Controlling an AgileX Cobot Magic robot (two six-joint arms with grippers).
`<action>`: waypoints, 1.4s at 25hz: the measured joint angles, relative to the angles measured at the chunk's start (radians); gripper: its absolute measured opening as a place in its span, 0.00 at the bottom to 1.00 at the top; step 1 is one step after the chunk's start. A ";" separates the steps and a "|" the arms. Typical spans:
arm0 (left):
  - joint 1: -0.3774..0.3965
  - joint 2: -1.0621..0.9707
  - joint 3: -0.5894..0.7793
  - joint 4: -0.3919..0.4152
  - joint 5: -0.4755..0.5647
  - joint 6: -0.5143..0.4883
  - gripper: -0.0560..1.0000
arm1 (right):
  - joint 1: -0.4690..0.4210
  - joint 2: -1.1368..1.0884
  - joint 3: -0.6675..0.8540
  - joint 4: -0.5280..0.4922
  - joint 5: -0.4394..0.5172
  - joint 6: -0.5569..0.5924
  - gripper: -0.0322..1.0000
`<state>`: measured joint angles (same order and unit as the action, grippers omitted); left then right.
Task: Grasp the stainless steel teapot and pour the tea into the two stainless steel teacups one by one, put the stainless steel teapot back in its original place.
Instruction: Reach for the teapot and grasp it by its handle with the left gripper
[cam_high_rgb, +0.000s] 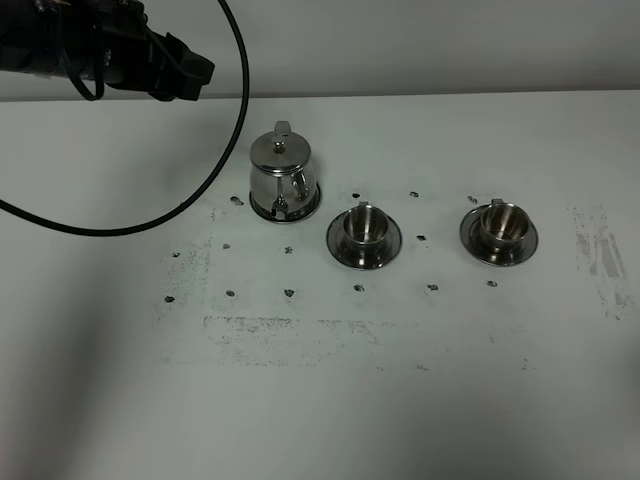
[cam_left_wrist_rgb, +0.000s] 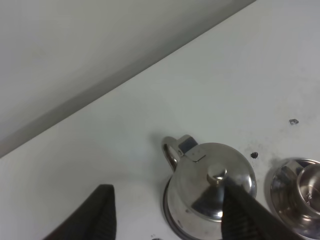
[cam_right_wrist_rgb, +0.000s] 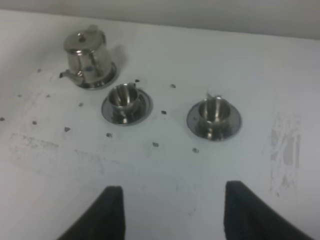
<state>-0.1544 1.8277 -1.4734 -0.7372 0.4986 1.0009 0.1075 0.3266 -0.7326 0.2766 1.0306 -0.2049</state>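
The stainless steel teapot (cam_high_rgb: 283, 178) stands upright with its lid on, at the back left of the white table (cam_high_rgb: 320, 400). Its spout faces the front and its handle the back. The two stainless steel teacups stand on saucers to its right: a near one (cam_high_rgb: 364, 232) and a far one (cam_high_rgb: 500, 230). My left gripper (cam_left_wrist_rgb: 167, 192) is open and hovers above and to the left of the teapot (cam_left_wrist_rgb: 212, 192), not touching it. My right gripper (cam_right_wrist_rgb: 175, 189) is open and empty, well in front of the cups (cam_right_wrist_rgb: 123, 97) (cam_right_wrist_rgb: 214, 112) and the teapot (cam_right_wrist_rgb: 86, 57). No tea shows.
The left arm (cam_high_rgb: 110, 50) and its black cable (cam_high_rgb: 238, 90) hang over the table's back left. Small dark marks (cam_high_rgb: 289, 293) dot the table around the set. Scuffed patches lie at the front (cam_high_rgb: 290, 335) and the right edge (cam_high_rgb: 600, 255). A grey wall runs behind.
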 joint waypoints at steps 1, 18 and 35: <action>0.000 0.000 0.000 0.000 0.000 0.000 0.50 | 0.000 -0.028 0.014 -0.012 0.009 0.021 0.45; 0.000 0.000 0.000 0.005 -0.005 0.000 0.50 | 0.000 -0.333 0.211 -0.117 0.089 0.112 0.45; 0.000 0.000 0.000 0.049 -0.002 0.001 0.50 | -0.008 -0.334 0.211 -0.119 0.089 0.115 0.45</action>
<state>-0.1544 1.8277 -1.4734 -0.6887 0.4963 1.0019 0.0996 -0.0073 -0.5215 0.1571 1.1197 -0.0900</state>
